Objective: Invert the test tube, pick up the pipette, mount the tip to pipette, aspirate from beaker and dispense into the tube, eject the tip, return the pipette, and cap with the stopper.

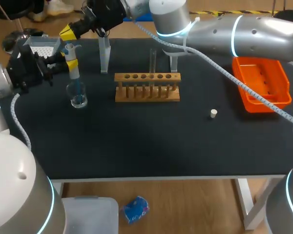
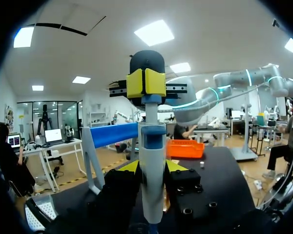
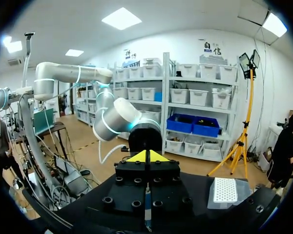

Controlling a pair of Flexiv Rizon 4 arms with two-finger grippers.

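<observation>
While the left gripper clamps the pipette over the beaker near the table's left edge, the right gripper, fingers pressed together, sits at its top. The stopper lies well apart, rightward.

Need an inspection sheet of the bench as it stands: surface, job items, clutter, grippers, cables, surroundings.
Surface: black table, no spill seen.
Job's things: pipette upright over beaker; test tube standing in wooden rack; stopper loose right of the rack; tip box far left.
Clutter: orange tray at right; clear stands behind the rack.
Grippers: left gripper shut on pipette; right gripper shut, at the pipette's top.
Cables: white cable from right arm draped across orange tray.
Surroundings: nothing seen reaching over the table.
</observation>
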